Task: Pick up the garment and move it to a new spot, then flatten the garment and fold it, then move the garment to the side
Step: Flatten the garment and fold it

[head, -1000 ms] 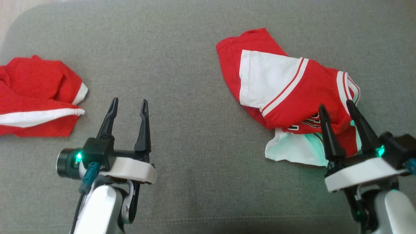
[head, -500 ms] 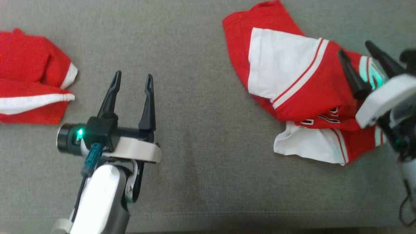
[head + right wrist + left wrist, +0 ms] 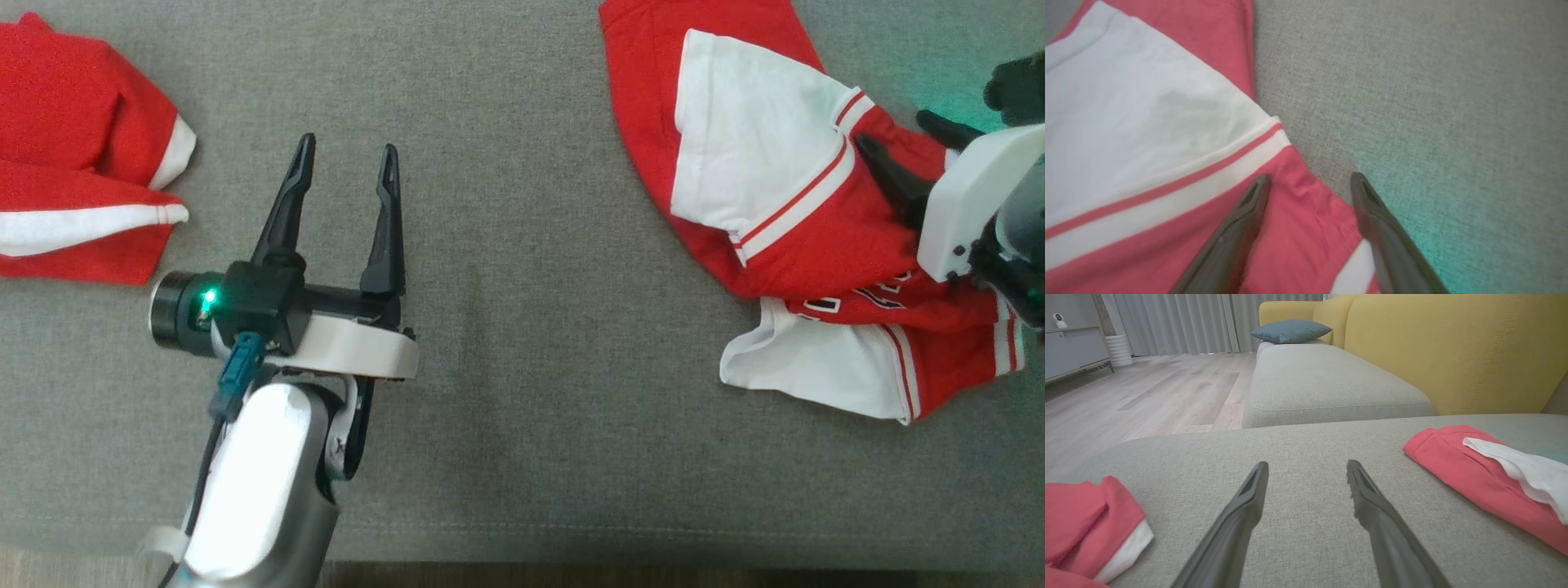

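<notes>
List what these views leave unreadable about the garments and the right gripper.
Jersey, head view: cut off by the top edge; lettering partly folded under.
Second red garment, head view: cropped by the left edge.
Right gripper, right wrist view: whether it touches the fabric is unclear.

Teal pillow (image 3: 1290,330) on grey seat (image 3: 1327,375); yellow backrest (image 3: 1453,351); curtains (image 3: 1180,322), probably.
</notes>
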`<state>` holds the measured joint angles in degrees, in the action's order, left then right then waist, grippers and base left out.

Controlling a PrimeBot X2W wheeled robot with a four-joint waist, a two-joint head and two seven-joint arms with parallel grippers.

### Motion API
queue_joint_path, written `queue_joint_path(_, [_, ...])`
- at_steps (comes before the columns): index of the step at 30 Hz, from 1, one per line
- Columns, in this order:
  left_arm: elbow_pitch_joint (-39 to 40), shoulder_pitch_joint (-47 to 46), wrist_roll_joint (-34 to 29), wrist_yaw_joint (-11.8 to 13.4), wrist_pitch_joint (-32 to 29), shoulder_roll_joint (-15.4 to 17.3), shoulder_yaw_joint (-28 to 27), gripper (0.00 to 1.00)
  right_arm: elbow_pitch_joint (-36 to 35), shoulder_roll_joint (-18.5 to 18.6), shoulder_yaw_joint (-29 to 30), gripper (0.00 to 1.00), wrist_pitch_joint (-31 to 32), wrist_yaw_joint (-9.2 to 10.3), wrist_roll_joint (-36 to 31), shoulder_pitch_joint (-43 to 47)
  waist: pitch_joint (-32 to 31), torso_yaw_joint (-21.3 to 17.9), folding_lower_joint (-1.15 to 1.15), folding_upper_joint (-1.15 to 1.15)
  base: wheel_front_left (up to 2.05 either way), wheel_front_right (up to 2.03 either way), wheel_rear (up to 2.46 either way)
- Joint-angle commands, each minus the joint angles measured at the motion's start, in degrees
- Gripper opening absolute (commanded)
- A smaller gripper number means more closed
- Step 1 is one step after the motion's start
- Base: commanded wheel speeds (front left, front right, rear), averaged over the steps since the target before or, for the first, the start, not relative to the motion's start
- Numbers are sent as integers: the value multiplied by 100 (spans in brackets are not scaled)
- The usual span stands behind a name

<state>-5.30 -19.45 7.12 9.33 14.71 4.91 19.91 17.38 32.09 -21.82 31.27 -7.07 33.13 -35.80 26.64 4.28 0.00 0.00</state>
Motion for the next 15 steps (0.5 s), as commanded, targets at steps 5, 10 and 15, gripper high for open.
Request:
queue_joint_path(5, [146, -121, -75, -40, 29, 13, -166, 100, 172, 168, -401, 45, 148, -42, 307, -4, -33, 6, 0, 0, 0, 0, 0])
queue_joint_path(10, [108, -49, -86, -58, 29, -3, -222, 100, 38, 195, -493, 0, -257, -42, 639, 113, -162, -40, 0, 0, 0, 0, 0])
queue_joint_path(15, [91, 7, -103, -78, 29, 5, -277, 100, -280, 161, -133, 0, -1019, -42, 730, 283, -292, -104, 0, 0, 0, 0, 0])
